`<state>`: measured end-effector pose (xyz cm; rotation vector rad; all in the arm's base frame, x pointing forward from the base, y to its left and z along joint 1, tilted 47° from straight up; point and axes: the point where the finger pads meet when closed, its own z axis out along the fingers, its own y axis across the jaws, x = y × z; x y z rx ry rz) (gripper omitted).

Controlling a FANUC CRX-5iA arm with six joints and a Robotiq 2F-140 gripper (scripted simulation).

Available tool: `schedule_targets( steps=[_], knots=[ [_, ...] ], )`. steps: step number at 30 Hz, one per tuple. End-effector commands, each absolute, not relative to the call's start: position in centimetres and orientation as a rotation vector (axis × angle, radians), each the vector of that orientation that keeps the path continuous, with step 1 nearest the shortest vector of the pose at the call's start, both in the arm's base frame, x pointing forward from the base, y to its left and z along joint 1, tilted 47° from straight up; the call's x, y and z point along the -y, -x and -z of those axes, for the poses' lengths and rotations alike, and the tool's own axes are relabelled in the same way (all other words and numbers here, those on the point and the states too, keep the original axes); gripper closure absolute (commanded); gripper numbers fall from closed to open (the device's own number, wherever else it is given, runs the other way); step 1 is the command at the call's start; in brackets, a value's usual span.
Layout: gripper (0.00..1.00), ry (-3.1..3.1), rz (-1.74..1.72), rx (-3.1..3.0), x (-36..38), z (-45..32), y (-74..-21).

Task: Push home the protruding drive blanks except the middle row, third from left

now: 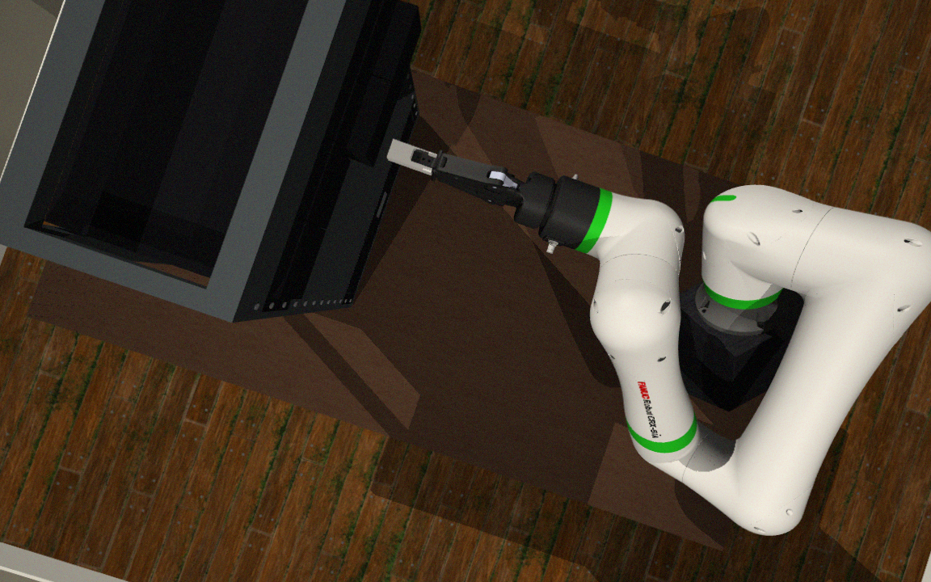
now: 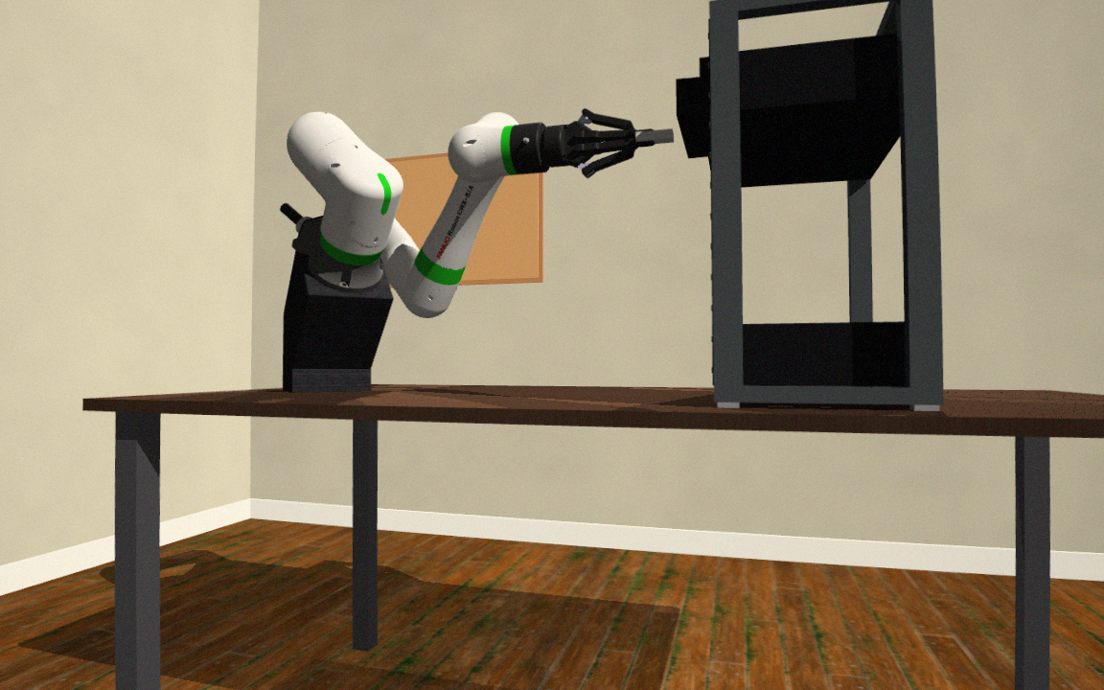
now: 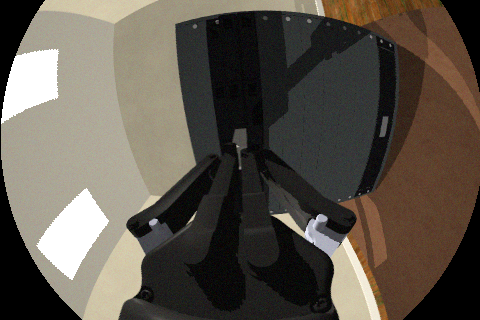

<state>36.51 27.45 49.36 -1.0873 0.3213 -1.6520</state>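
The single arm (image 2: 419, 231) is bent at the elbow and stretched level from its black pedestal (image 2: 303, 378) toward the upper front of the one rack (image 2: 725, 257). The fingers (image 2: 657, 135) are pressed together with nothing between them, their tips just short of the storage chassis (image 2: 796, 111), which is mounted high in the rack on the counter (image 2: 539, 402). Individual drive blanks cannot be counted; the chassis front (image 3: 320, 100) is seen as dark panels.
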Motion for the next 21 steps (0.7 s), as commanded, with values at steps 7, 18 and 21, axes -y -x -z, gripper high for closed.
schedule_targets(
  steps=[7, 18, 21],
  knots=[
    [1.00, 1.087, 1.652, -0.321, -27.2, -49.3, -36.5],
    [1.00, 1.087, 1.652, -0.321, -23.5, -48.0, -36.1],
    [1.00, 1.087, 1.652, -0.321, -23.4, -48.0, -36.1]
  ],
)
